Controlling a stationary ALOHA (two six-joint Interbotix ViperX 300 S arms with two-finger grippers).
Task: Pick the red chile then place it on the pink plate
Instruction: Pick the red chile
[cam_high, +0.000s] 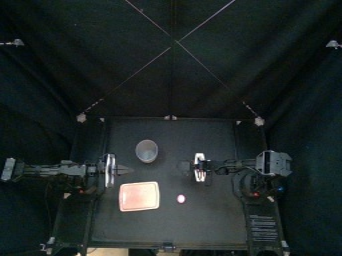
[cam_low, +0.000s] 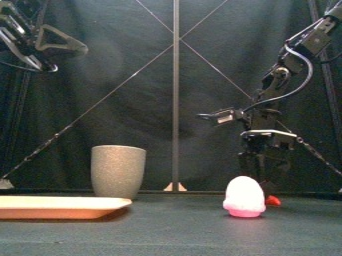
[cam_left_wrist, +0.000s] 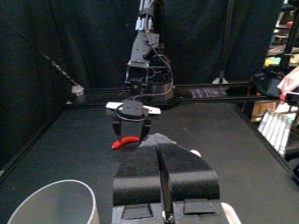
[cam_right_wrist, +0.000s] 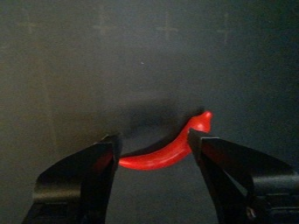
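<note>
The right claw (cam_right_wrist: 155, 143) hangs open astride the chile (cam_right_wrist: 163, 153), which lies on the surface right of the plate (cam_high: 139, 198). It is probably light, slick plastic, so grip its thick middle. The left claw (cam_left_wrist: 163, 144) rests closed.

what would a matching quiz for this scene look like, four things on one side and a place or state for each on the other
Things
1. red chile
2. pink plate
3. grey cup
4. left gripper

Places or states
A. shut, raised high on the left
B. lying down between the right gripper's open jaws
C. flat, front left
D. upright, just behind the plate

Pairs: 1-B, 2-C, 3-D, 4-A
</note>
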